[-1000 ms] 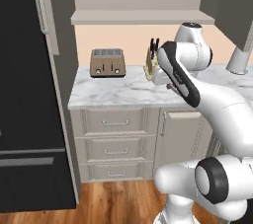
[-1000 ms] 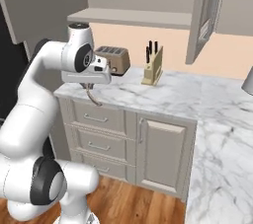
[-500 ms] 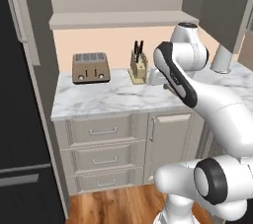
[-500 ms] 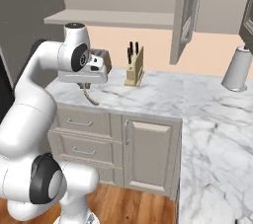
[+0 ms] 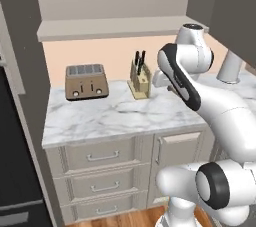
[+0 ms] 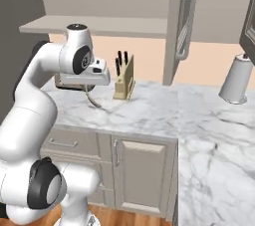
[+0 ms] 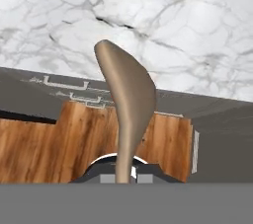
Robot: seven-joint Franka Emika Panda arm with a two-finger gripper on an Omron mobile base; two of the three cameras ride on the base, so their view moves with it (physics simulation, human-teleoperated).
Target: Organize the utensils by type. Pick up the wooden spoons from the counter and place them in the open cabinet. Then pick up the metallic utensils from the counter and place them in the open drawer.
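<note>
Currently listed: one spoon [image 7: 126, 99], brownish, with a long thin handle, clenched in the claw [image 6: 89, 90]; it hangs bowl-down in the air in front of the desk [image 6: 164, 113]. One toaster [image 5: 86, 81], one knife block [image 5: 139, 79] with dark handles standing in it, and one pale canister [image 6: 237, 79] at the far right, all on the desk. One wall cabinet door [image 6: 182, 21] swung open, with a silver bar handle. Three drawer fronts [image 5: 102, 156] stacked below, a base cabinet door [image 6: 142, 175] beside them. Surface: white marble with grey veins. Room: peach back wall, open shelf [image 5: 115, 27] above, wooden floor [image 7: 39, 144].
</note>
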